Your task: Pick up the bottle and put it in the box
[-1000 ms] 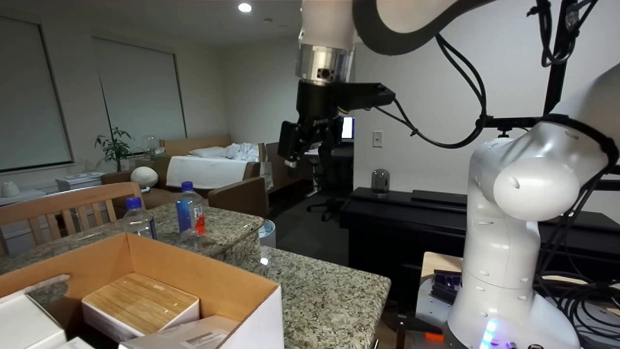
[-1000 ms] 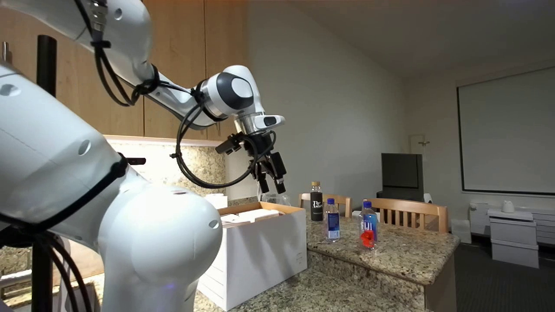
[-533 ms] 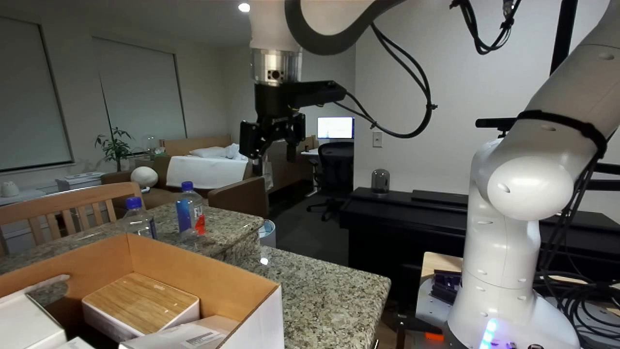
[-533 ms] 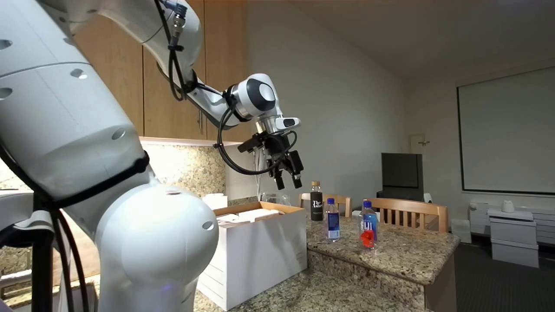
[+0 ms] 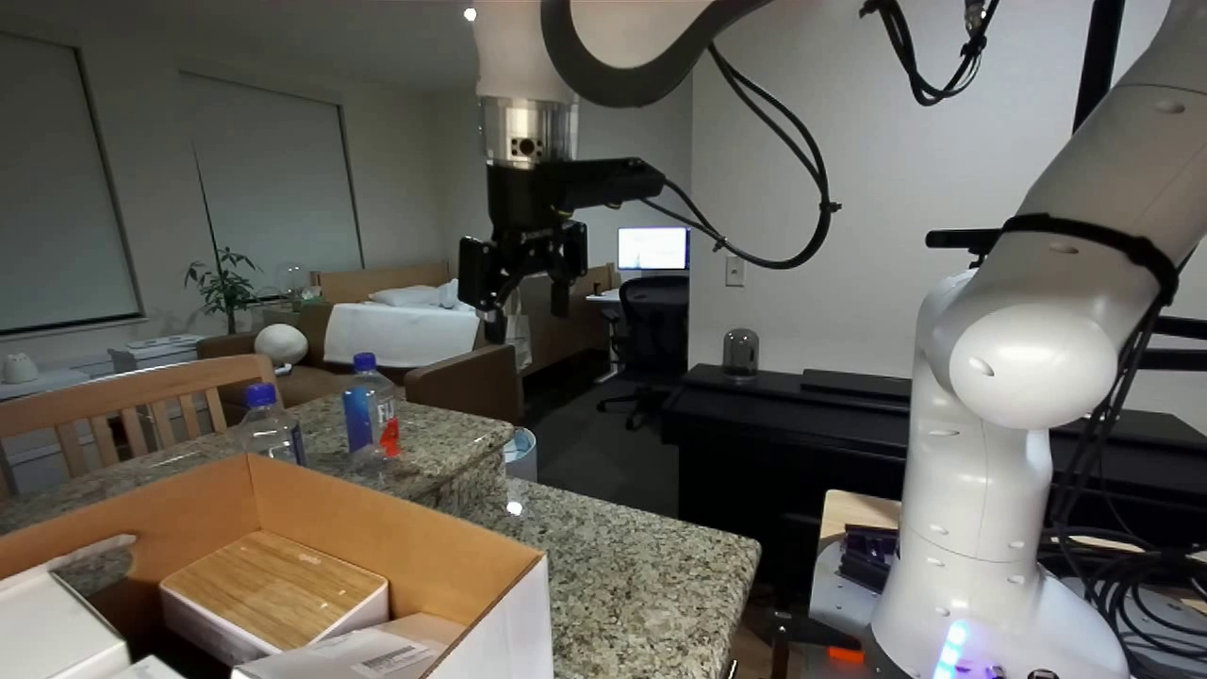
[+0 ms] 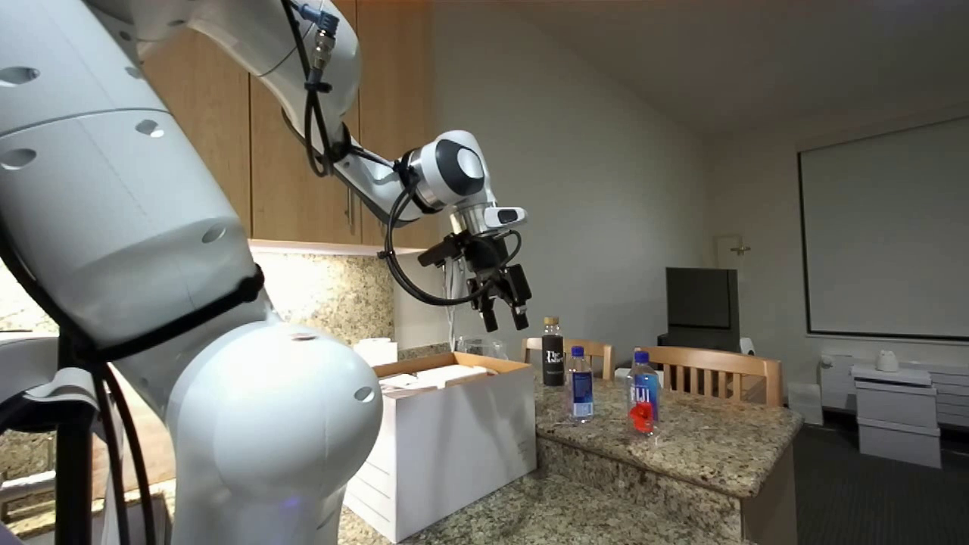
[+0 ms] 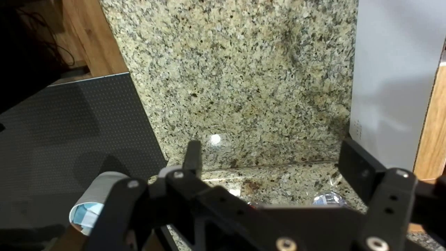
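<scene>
The bottle [image 6: 643, 392], with its blue label and patch of red, stands upright right of centre in an exterior view, resting on the raised tabletop [image 6: 715, 428] and held by nothing else. Cap up and base flat, it should suit a grasp from above or from the side. To its left in the frame, near but apart, stands a similar blue-capped bottle [image 6: 581, 382], so a careless approach could knock that neighbour.

The pincer [image 5: 528, 313] hangs near the upper centre in an exterior view, pointing down, its fingers [image 7: 192, 157] spread wide with nothing gripped. That spread presumably lets the bottle's body pass between them; the height, I judge, serves to clear the caps and the box's rim.

The box [image 5: 387, 528] sits at lower left there, mouth upward, on the lower tabletop [image 5: 641, 585], which should make the lift over its rim a modest one. It already holds a wood-topped carton [image 5: 275, 577] and a pale packet [image 5: 330, 655], so the bottle may settle on these, perhaps tilted.
</scene>
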You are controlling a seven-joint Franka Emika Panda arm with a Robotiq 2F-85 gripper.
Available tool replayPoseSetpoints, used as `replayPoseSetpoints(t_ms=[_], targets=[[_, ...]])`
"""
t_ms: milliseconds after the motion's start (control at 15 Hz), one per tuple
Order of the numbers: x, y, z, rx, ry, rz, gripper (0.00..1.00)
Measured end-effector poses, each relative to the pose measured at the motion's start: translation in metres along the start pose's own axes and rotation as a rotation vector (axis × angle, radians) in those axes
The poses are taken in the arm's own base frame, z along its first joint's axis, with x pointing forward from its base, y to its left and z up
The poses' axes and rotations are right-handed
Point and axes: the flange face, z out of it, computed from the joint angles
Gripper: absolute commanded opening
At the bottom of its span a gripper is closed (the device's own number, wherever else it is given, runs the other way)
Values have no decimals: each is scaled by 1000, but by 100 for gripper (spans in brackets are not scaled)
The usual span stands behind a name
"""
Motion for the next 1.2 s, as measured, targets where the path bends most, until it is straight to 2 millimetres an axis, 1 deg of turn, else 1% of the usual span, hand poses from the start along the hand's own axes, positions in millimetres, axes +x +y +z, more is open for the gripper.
replayPoseSetpoints(t_ms=[67,200,400,533,667,1000,1200], targets=[[3,1,0,10,-3,6,100],[19,5,2,46,-3,29,100],[56,8,11,107,-6,51,100],[82,2,21,135,-16,42,100],[106,-11,29,154,-31,25,100],[164,-63,56,203,-60,-18,100],[199,-87,73,200,-53,-35,100]])
